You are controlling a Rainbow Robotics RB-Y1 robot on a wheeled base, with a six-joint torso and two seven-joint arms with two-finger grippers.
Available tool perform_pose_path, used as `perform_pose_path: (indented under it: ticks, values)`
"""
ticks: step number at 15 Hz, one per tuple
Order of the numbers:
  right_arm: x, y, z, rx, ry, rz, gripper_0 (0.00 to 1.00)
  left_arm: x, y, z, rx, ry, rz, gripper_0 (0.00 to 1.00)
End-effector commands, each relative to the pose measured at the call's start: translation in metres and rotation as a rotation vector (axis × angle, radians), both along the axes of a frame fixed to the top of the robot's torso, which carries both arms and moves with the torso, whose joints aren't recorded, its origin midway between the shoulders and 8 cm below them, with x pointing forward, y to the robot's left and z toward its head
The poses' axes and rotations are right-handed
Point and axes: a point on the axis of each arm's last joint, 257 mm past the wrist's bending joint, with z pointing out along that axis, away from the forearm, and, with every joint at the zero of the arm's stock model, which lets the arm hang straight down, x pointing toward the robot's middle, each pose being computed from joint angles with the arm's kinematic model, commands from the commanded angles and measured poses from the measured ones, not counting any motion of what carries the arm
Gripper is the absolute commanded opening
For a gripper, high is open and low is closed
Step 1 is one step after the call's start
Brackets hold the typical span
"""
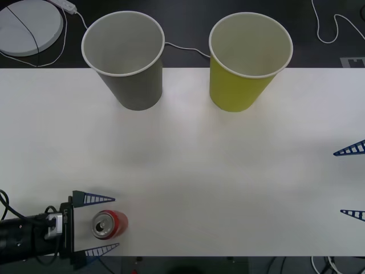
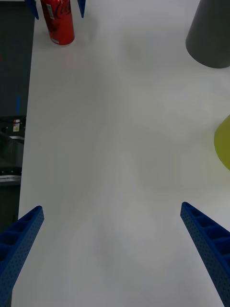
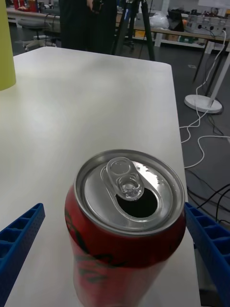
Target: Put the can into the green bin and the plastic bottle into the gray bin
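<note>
The can (image 1: pixel 109 224), red with a silver top and open tab, stands upright near the table's front left edge. My left gripper (image 1: pixel 116 222) is open around it, one blue finger on each side; the left wrist view looks down on the can (image 3: pixel 127 225) from close range. The gray bin (image 1: pixel 125 57) stands at the back left and the green bin (image 1: pixel 248 60) at the back right, both upright. My right gripper (image 1: pixel 339 182) hovers open at the table's right edge, holding nothing, with the can (image 2: pixel 58 21) far off. The plastic bottle is out of view.
A white table (image 1: pixel 188 171) carries everything, with bare surface between the can and the bins. Behind its far edge lie a round white disc (image 1: pixel 28 25) and cables. A white stand base (image 3: pixel 203 103) and cords sit on the floor beyond the table's edge.
</note>
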Motion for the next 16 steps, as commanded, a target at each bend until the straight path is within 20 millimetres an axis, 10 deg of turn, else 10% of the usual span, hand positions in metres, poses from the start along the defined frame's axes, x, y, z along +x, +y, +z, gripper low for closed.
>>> perform_pose_path:
  ticks: [1,8,9,11,16]
  values:
    - [0.0,0.0,0.0,0.0,0.0,0.0,1.0,0.003,-0.01,-0.004,-0.007,-0.001,0.01,1.0]
    - [0.0,0.0,0.0,0.0,0.0,0.0,1.0,0.007,-0.026,-0.007,-0.026,-0.003,0.018,1.0]
    - [0.0,0.0,0.0,0.0,0.0,0.0,1.0,0.007,-0.027,-0.007,-0.027,-0.003,0.017,0.5]
    - [0.0,0.0,0.0,0.0,0.0,0.0,1.0,0.007,-0.026,-0.007,-0.027,-0.002,0.019,0.04]
    - [0.0,0.0,0.0,0.0,0.0,0.0,1.0,0.007,-0.026,-0.007,-0.026,0.0,0.018,0.0]
